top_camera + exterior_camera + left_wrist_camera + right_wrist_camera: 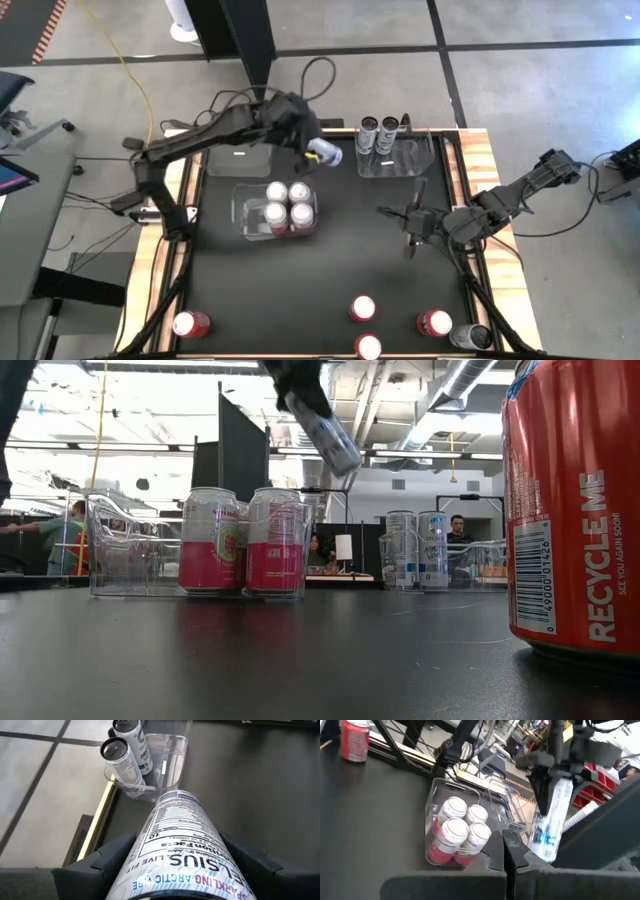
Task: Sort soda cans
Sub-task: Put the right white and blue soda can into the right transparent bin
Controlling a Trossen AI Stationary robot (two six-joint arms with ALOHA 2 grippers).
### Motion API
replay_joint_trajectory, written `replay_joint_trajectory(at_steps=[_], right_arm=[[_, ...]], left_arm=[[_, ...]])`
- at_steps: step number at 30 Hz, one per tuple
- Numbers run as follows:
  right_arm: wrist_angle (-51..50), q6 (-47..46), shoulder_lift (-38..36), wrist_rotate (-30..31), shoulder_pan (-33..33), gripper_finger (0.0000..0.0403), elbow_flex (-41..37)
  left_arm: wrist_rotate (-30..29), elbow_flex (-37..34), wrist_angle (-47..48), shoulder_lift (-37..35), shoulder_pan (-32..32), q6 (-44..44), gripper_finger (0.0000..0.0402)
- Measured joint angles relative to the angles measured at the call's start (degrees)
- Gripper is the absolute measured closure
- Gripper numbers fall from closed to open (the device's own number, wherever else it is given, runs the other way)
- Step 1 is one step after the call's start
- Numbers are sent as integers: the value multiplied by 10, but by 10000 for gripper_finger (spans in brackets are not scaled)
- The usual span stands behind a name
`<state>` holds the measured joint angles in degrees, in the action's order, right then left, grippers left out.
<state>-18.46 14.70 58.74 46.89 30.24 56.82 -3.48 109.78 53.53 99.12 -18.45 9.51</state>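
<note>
My left gripper [308, 143] is shut on a silver can [326, 152] in the air over the far middle of the table. It is between an empty clear bin [240, 160] and a clear bin [392, 158] holding two silver cans [122, 762]. The held can also shows tilted in the low view [325, 425]. A third bin [277, 208] holds several pink-and-white cans, standing upright. My right gripper [385, 211] is shut and empty, hovering right of centre. Several red cans [362, 308] and one dark can [470, 337] stand along the near edge. My left gripper pinches the silver can's side wall near its upper end [170, 870] between its two fingers [107, 862]. The fingers come slanting down from above and lie along the can. The can is lifted clear and hangs tilted below the gripper [551, 820], its free end toward the bin of silver cans.
A red can [575, 510] stands close to the low camera. One red can [190, 323] stands at the near left corner. The dark table top between the bins and the near cans is bare. Wooden rails edge the table on both sides.
</note>
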Motion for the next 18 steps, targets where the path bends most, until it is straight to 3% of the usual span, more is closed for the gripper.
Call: replay_joint_trajectory(at_steps=[8,14,18], right_arm=[[-55,-64,0,24,0,403,0],[-77,-111,0,28,0,403,0],[-77,-135,0,56,-2,403,0]], left_arm=[[79,18,-60,83,-37,68,147],[92,112,-52,155,-34,121,147],[94,212,-3,204,-31,150,147]])
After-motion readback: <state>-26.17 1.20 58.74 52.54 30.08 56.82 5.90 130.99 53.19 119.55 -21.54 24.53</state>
